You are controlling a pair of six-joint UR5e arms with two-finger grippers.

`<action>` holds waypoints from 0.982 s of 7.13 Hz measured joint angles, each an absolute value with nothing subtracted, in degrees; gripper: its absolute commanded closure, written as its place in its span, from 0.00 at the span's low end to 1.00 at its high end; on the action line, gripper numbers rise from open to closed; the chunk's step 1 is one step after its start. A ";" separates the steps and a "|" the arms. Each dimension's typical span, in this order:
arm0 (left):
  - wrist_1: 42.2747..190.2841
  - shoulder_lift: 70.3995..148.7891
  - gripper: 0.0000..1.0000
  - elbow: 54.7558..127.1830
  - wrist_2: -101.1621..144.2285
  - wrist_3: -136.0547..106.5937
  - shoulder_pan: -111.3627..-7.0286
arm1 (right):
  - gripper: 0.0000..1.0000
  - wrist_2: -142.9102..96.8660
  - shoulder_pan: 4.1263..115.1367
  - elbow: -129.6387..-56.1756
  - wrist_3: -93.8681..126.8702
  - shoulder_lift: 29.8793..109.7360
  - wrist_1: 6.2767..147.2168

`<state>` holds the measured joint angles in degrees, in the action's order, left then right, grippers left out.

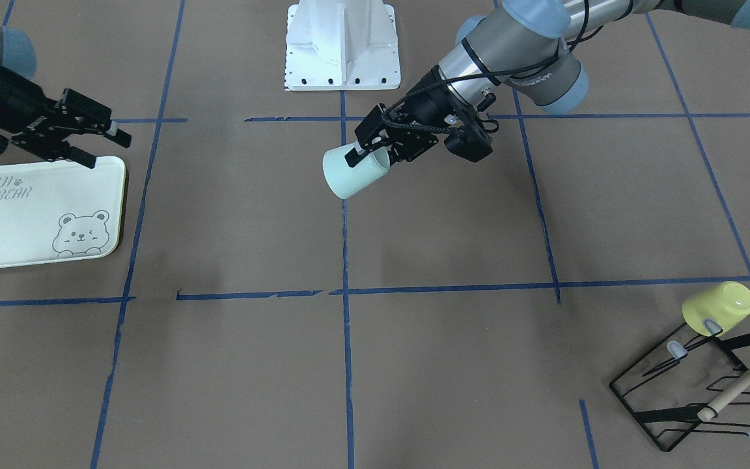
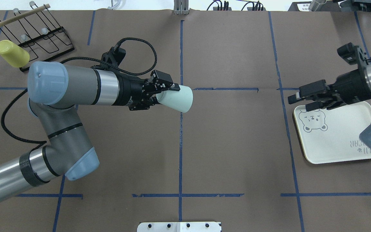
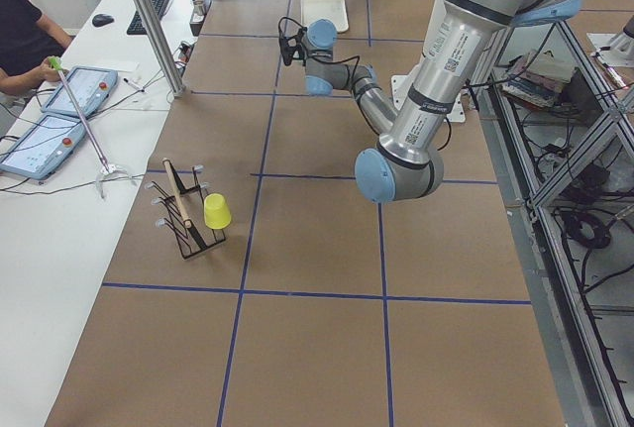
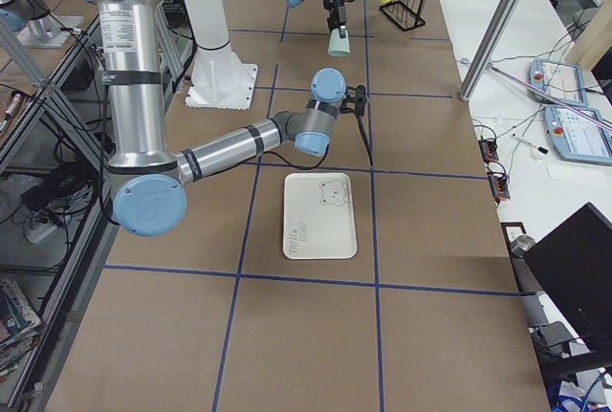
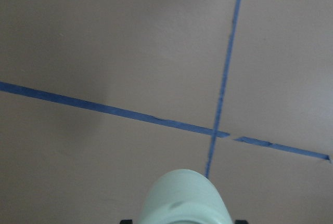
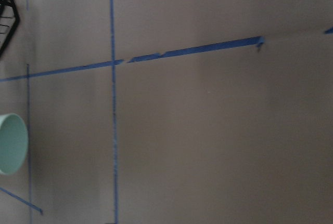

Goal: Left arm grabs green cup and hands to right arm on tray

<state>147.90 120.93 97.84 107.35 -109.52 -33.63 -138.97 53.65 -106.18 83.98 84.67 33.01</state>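
Note:
My left gripper (image 2: pixel 165 93) is shut on one end of the pale mint-green cup (image 2: pixel 177 97) and holds it on its side above the table's middle. The cup's free end points toward the right arm. In the front view the left gripper (image 1: pixel 374 155) and the green cup (image 1: pixel 351 173) are near the centre line. The cup also shows in the left wrist view (image 5: pixel 182 199) and at the left edge of the right wrist view (image 6: pixel 10 143). My right gripper (image 2: pixel 299 101) is open and empty, over the near corner of the tray (image 2: pixel 337 138), far from the cup.
A yellow cup (image 2: pixel 11 53) hangs on a black wire rack (image 2: pixel 43 35) with a wooden rod at the table's far left corner. The tray (image 1: pixel 17 221) with the bear drawing lies flat on the brown, blue-taped table. The white arm base plate (image 1: pixel 342 45) is at the robot's side.

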 measured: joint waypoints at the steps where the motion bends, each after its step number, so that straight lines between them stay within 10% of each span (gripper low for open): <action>1: 153.48 120.81 0.80 97.48 104.96 -113.05 -31.88 | 0.01 -132.67 49.29 -106.14 96.12 82.56 25.17; 7: 178.29 120.15 0.80 93.88 102.90 -127.72 -29.17 | 0.01 -114.48 39.05 -105.32 129.11 79.09 -9.77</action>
<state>178.29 120.15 93.88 102.90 -127.72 -29.17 -114.48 39.05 -105.32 129.11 79.09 -9.77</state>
